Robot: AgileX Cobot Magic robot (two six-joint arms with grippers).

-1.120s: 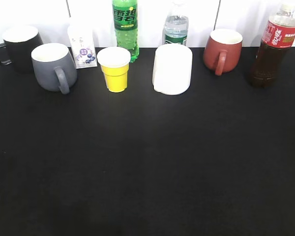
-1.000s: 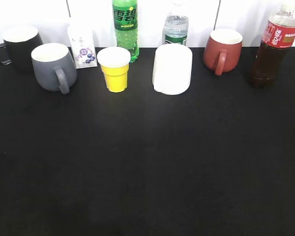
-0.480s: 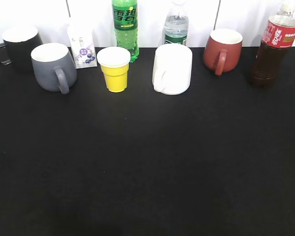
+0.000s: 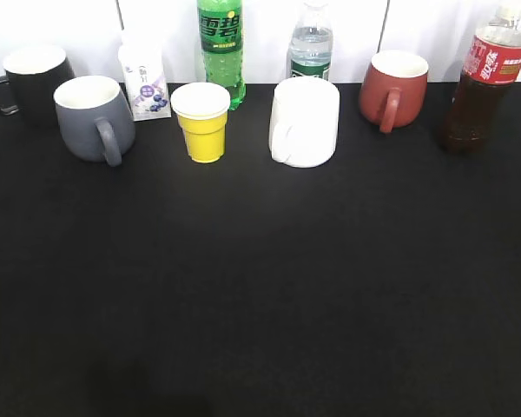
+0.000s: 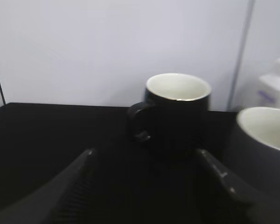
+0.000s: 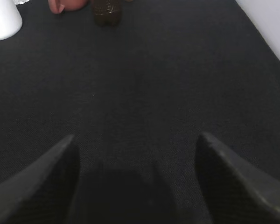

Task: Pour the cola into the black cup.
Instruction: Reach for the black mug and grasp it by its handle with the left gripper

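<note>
The cola bottle (image 4: 484, 82), dark liquid with a red label, stands at the back right; its base shows at the top of the right wrist view (image 6: 107, 11). The black cup (image 4: 33, 81), glossy with a white inside, stands at the back left behind the grey mug. In the left wrist view it stands upright ahead (image 5: 177, 112), handle to the left. My left gripper (image 5: 143, 151) is open and empty, a short way in front of the cup. My right gripper (image 6: 136, 140) is open and empty over bare cloth, far from the bottle. Neither gripper shows in the exterior view.
Along the back stand a grey mug (image 4: 94, 117), a small white carton (image 4: 144, 80), a yellow cup (image 4: 202, 122), a green soda bottle (image 4: 221, 48), a water bottle (image 4: 311, 48), a white mug (image 4: 305, 122) and a dark red mug (image 4: 392, 87). Black cloth (image 4: 260, 287) covers the table.
The cola bottle, the black cup and the other things stand where they were. No arm appears in the exterior view at any time.
</note>
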